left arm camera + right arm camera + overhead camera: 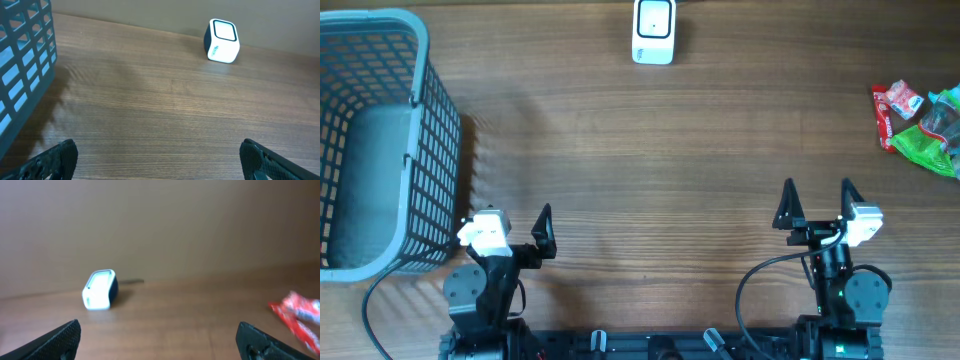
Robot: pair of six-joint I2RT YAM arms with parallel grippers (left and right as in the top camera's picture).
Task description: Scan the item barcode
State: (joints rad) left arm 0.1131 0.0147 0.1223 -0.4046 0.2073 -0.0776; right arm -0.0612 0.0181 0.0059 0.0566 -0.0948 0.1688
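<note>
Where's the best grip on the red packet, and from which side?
Pinch the red packet at its left edge, from above with the right gripper, probably: it lies flat on the table and the green packet crowds its right side.

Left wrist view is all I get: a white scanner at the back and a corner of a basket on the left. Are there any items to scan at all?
Observer: Yes. A small pile of snack packets, red and green among them, lies at the far right of the overhead view.
Operator: Is the right arm holding one?
Observer: No. The right gripper is open and empty, well short of the packets.
Operator: Anything inside the basket?
Observer: From overhead, the basket looks empty: only its bare floor shows.
</note>
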